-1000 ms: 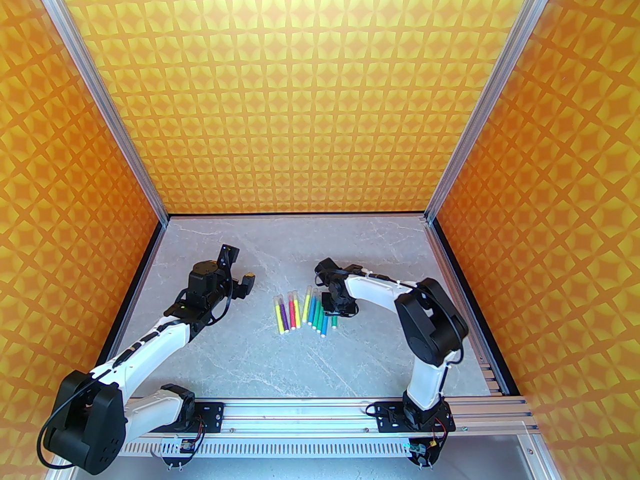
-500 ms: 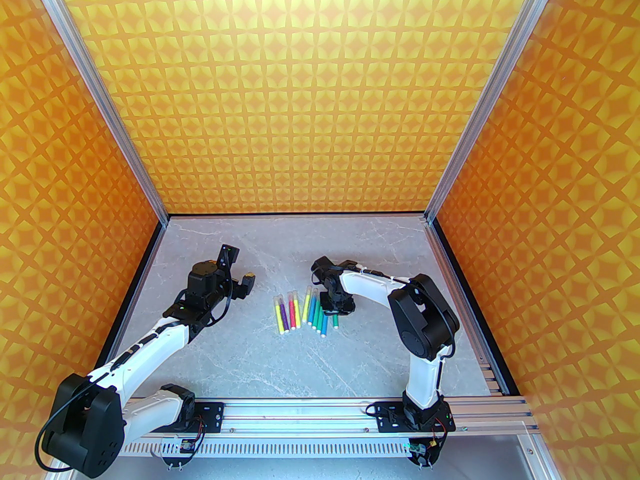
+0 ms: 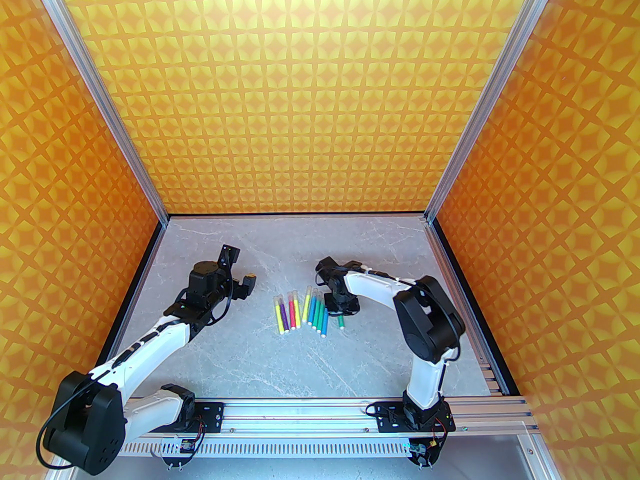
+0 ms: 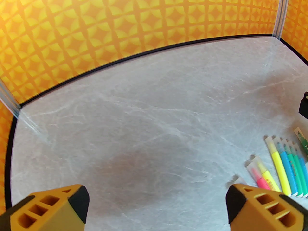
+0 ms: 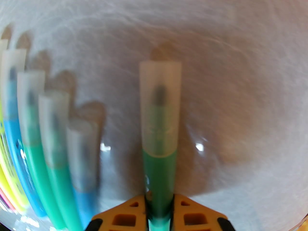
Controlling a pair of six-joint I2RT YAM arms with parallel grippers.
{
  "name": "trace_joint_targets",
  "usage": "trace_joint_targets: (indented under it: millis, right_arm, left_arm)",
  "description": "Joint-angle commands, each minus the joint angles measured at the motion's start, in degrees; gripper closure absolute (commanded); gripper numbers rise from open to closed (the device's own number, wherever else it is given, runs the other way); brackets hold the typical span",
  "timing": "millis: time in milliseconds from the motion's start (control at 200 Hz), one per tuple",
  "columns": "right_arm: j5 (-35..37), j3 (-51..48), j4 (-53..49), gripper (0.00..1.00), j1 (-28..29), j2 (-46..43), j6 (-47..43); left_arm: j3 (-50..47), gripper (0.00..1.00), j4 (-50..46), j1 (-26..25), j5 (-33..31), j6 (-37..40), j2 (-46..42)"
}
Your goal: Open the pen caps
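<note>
Green pen [image 5: 160, 172], light, stiff and smooth, sits just right of the pen row [image 3: 300, 313] on the table [image 5: 240, 56], its barrel pinched by the right gripper [image 5: 159, 213]. The clear cap [image 5: 160, 105], probably slippery and friction-fitted, projects free on the far side and is the place to grasp. The left gripper [image 4: 156, 201] is spread wide, well to the left.

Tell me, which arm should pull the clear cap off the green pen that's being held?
Probably the left. The right gripper is shut on the thin green marker pen, so it is busy; the pen's clear plastic tube cap pokes out free. The left gripper is open and empty nearby.
</note>
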Motion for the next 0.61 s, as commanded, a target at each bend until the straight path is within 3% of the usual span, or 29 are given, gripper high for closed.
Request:
trace_joint_targets:
  millis: [0,235,410,600]
  right_arm:
    - [0.1,-1.0,2.7,0.99,-0.1,-6.9,-6.9]
    - [-10.9,-6.2,14.1,1.00,-0.1,-15.2,-15.3]
    - [-22.5,-10.6,24.5,1.00,-0.1,-20.2,-18.2]
    - [-29.7,-13.3,31.7,1.00,0.0,-23.2,-19.8]
  left_arm:
    - [4.4,0.01,-3.5,-0.9,5.5,-3.7,2.1]
    - [7.4,0.01,-4.3,-1.1,13.2,-11.0,3.4]
    - [8.4,0.00,-2.0,-1.1,23.4,-17.7,4.8]
    - [8.3,0.05,4.8,-1.5,35.1,-25.6,7.2]
